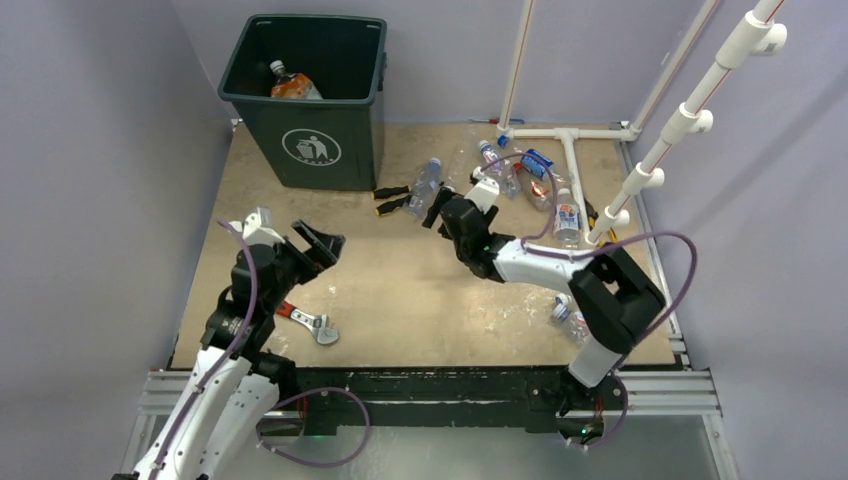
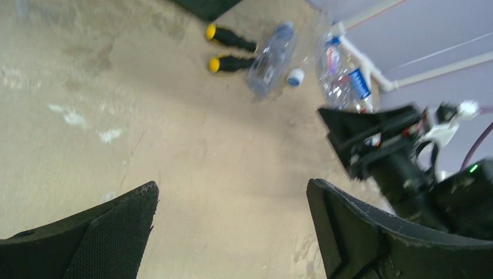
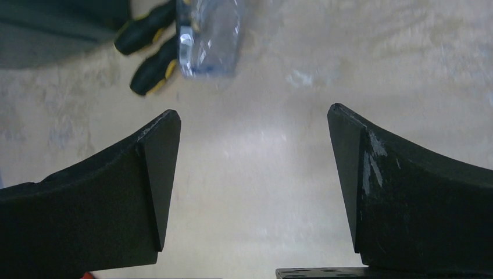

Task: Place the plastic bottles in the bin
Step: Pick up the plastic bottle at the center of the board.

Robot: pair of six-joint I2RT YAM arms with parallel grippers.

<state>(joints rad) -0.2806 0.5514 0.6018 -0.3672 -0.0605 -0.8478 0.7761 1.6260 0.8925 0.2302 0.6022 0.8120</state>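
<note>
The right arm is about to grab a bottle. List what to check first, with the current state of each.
1. Right gripper open, empty: ok.
2. Bottle between its jaws: not ok, it lies ahead of them.
3. Screwdrivers clear of that bottle: cannot tell, they lie right beside it.
4. Left gripper open, empty: ok.
5. Bin upright, mouth open: ok, one bottle inside.

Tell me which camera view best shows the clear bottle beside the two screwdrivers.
The left wrist view: the clear bottle lies whole and large, cap included. The top external view shows the bottle whole but small; the right wrist view crops the bottle at its top edge.
</note>
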